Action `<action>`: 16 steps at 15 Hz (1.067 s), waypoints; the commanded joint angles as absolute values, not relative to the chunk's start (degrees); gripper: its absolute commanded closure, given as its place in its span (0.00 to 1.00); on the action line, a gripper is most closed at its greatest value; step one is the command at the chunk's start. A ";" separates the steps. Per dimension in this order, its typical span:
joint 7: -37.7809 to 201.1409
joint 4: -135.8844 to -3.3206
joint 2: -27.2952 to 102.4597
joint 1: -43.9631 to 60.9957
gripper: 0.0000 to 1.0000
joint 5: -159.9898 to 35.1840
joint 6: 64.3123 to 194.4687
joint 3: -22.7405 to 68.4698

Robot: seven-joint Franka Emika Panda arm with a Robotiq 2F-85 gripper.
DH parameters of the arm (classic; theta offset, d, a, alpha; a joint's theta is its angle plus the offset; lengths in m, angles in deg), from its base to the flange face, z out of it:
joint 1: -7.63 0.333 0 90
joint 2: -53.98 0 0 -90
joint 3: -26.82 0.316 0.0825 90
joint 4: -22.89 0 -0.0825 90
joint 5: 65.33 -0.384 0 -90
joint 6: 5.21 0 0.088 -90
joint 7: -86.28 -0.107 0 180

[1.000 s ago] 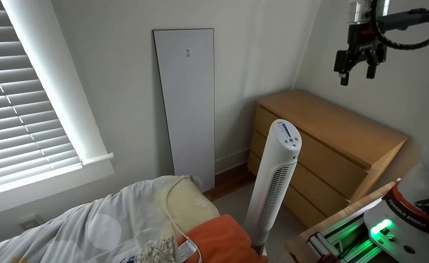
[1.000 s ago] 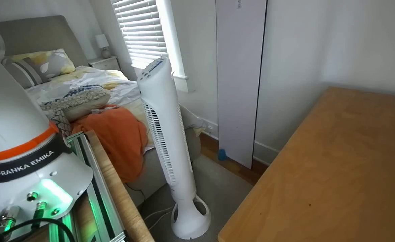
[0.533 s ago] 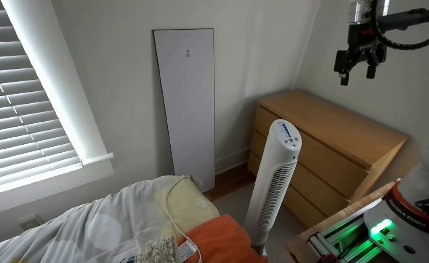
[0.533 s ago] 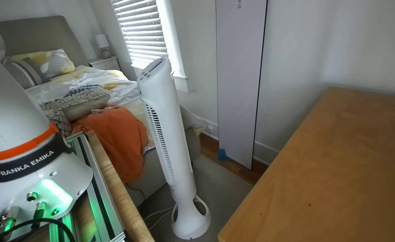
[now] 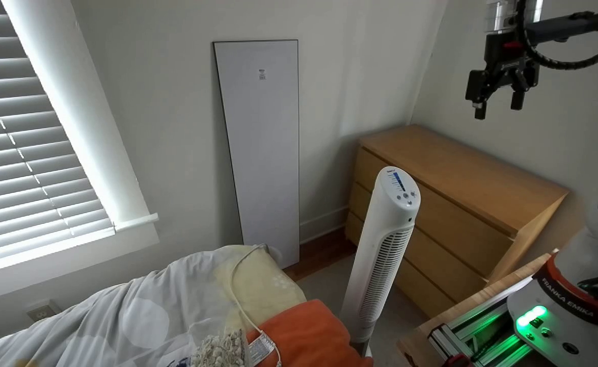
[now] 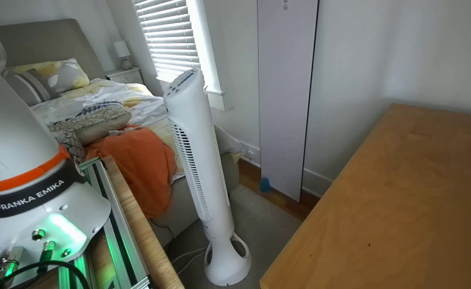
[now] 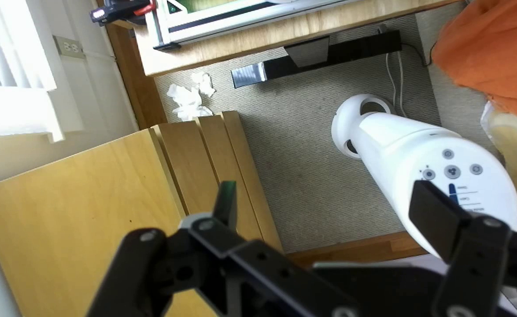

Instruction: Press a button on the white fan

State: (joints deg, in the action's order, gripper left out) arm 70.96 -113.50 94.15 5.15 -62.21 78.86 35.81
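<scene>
The white fan is a tall, slim tower with a long side grille. It stands upright on the floor in both exterior views (image 5: 373, 244) (image 6: 205, 160). In the wrist view the fan (image 7: 395, 149) is seen from above, with several round grey buttons (image 7: 452, 171) and a blue strip on its top. My gripper (image 5: 498, 108) hangs high at the upper right in an exterior view, apart from the fan, fingers down. In the wrist view the gripper (image 7: 326, 189) has its fingers wide apart with nothing between them. The right finger (image 7: 439, 215) overlaps part of the fan's top there.
A wooden dresser (image 5: 472, 168) stands beside the fan. A bed with an orange blanket (image 6: 139, 168) is on the fan's other side. The robot's wooden table edge (image 7: 285, 33) is near. A flat white panel (image 5: 263, 153) leans on the wall.
</scene>
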 commanded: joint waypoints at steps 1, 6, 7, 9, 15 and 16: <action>70.53 -113.38 94.01 6.01 0.00 -61.88 78.74 35.17; 73.28 -115.07 92.90 8.44 0.00 -64.79 78.64 35.28; 74.53 -116.11 92.97 9.86 0.00 -66.53 78.91 35.37; 75.06 -117.46 92.49 11.10 0.00 -68.46 80.28 35.73; 73.99 -123.20 93.29 13.71 0.51 -73.13 87.74 36.86; 73.42 -124.40 93.50 13.89 0.58 -73.65 89.86 37.30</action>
